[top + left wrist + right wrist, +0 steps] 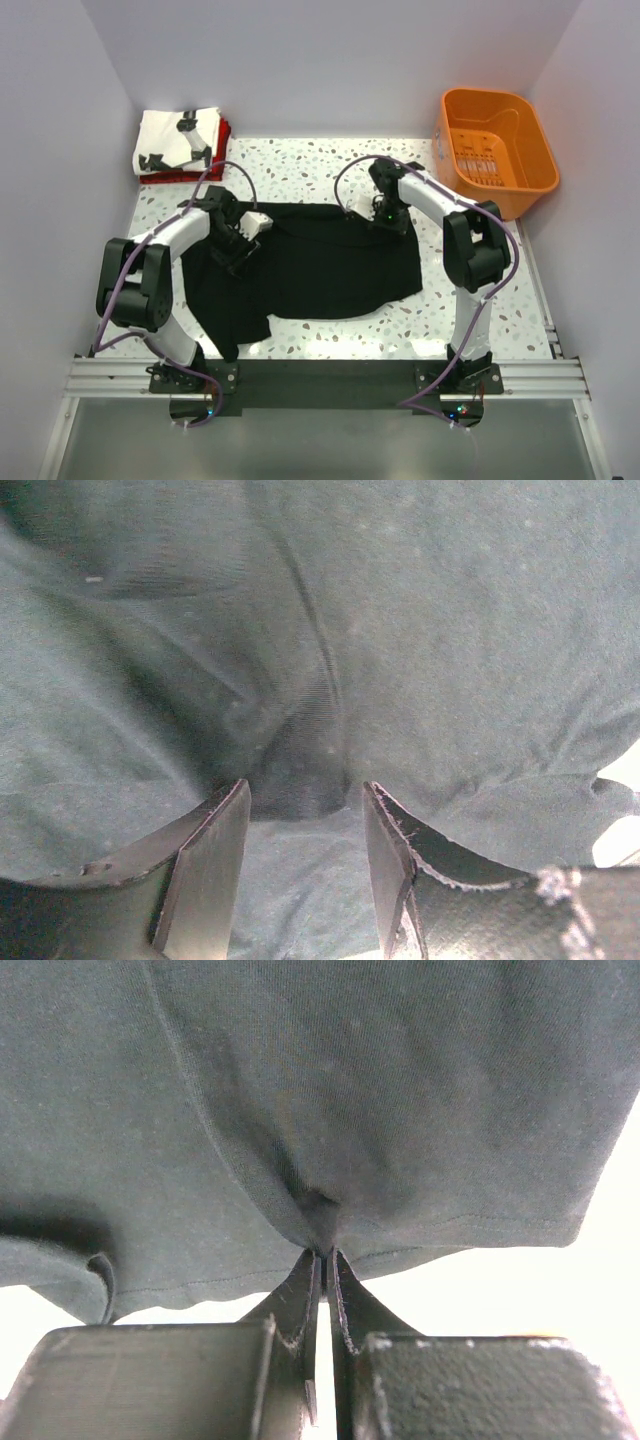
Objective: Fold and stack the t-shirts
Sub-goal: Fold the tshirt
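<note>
Centrally on the speckled table (320, 165) a large black t-shirt (320, 265) is spread, rumpled, with one part trailing off towards 7 o'clock near the base of the left arm. At the shirt's 10 o'clock edge the left end effector (305, 790) is lowered onto the cloth. Its jaws are held well apart, and a dark crease of fabric is seen in the gap between the fingers (205, 860), but nothing is clamped. At the shirt's 1 o'clock edge the right end effector (322, 1255) is closed almost completely, and a small pinch of the black cloth, close to the hem, is gripped between its tips; the fabric is drawn into folds that fan out from that pinch. At the table's 10 o'clock corner a folded white t-shirt (178, 140) with black printed figures is laid on top of a folded red t-shirt (165, 178), of which only the edges are seen. At 2 o'clock an orange basket (497, 150) is set at the table's edge, well apart from the black cloth.
</note>
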`<state>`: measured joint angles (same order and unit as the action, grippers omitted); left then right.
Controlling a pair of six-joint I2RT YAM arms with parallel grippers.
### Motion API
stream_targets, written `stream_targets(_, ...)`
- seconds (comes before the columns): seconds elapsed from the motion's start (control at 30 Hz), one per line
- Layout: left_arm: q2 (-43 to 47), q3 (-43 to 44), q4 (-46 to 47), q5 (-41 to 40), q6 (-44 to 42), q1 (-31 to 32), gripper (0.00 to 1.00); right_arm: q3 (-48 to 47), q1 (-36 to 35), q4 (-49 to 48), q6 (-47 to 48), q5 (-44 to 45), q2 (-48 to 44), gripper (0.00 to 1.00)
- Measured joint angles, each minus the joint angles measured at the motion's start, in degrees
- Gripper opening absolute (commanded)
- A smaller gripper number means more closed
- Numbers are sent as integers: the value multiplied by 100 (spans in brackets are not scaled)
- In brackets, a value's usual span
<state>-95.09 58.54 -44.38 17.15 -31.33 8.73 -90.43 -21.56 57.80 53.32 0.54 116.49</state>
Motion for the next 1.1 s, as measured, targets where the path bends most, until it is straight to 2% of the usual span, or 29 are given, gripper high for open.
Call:
stream_targets(0.23, 24, -122, 26, -74, -129, 140, 50, -83, 46, 44, 7, 0, 2, 0)
stream_targets(0.33, 22, -186, 72, -153, -129, 155, 45, -114, 55, 74, 7, 2, 4, 0)
stream_targets(0.43, 17, -219, 114, -280, -120, 157, 26, -184, 59, 118, 7, 2, 9, 0)
stream_targets(0.53, 20, -212, 144, -376, -127, 157, 17, -273, 63, 144, 9, 4, 9, 0)
stream_targets(0.67, 101, -28, 42, -470, -114, 146, 1, -501, 76, 166, 13, 46, 13, 0)
stream_targets(0.83, 286, 597, -138, -560, -129, 44, 0, -1169, 260, 146, 31, 162, 59, 0)
stream_targets(1.1, -94, 2699, 127, -992, -138, -527, 0, -2057, 695, -890, 28, 579, 264, 0)
